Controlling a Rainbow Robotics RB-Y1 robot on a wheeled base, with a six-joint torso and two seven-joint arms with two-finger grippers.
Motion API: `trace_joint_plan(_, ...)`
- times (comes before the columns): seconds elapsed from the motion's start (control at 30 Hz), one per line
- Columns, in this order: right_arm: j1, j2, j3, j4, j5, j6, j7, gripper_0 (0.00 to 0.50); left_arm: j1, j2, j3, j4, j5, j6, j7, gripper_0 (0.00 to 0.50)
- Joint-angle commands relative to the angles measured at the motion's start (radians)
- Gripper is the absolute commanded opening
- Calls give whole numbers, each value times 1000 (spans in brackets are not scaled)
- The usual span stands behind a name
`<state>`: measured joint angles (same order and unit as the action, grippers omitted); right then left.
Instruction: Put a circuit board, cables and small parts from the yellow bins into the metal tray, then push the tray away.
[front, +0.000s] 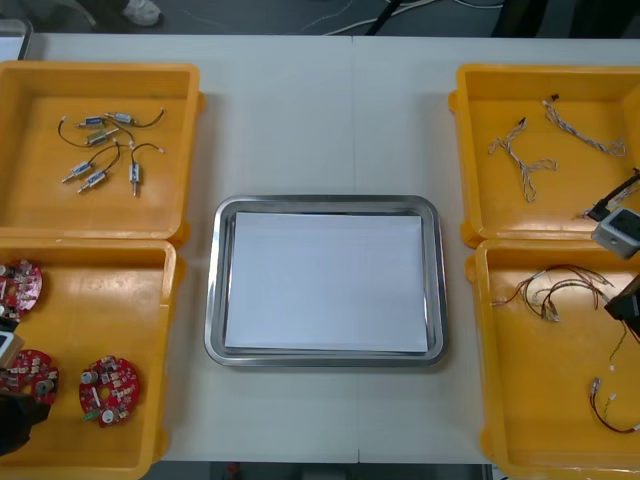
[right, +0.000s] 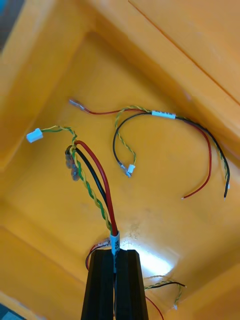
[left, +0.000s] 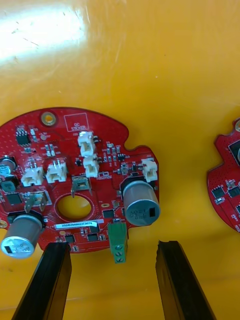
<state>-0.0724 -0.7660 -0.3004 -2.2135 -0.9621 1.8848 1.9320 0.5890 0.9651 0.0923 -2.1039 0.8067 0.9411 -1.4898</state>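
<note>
My right gripper (right: 114, 255) is shut on a red, black and yellow cable (right: 95, 185), pinching it at its white tag inside the near right yellow bin (front: 545, 400). In the front view that cable (front: 555, 290) runs toward the right gripper (front: 622, 305) at the table's right edge. My left gripper (left: 112, 246) stands open over a round red circuit board (left: 80, 190) in the near left yellow bin (front: 140, 300). The board's green connector lies between the fingers. In the front view the left gripper (front: 15, 420) sits at that bin's near left corner. The metal tray (front: 215, 290), white inside, lies in the middle.
Two more red boards (front: 108, 388) (front: 20, 283) share the near left bin. The far left bin (front: 30, 200) holds several small metal parts (front: 100, 150). Grey and white cables (front: 560, 135) lie in the far right bin. Another cable (right: 165, 145) lies beyond the held one.
</note>
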Motion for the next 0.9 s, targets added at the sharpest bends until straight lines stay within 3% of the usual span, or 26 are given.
trace_joint_plan(0.03, -72, 10, -31, -64, -27, 35, 7, 0, -17, -20, -20, -1, -20, -5, 10, 500)
trace_joint_plan(0.4, -150, 10, -49, -86, -122, 35, -22, 0, -29, -32, -20, -1, -40, -5, 20, 500)
trace_joint_plan(0.83, -208, 10, -20, -86, -129, 35, -48, 0, -29, -45, -29, -1, -64, -2, 22, 496)
trace_joint_plan(0.9, -219, 10, -5, -86, -126, 35, -58, 0, -26, -46, -31, -1, -70, -2, 22, 451)
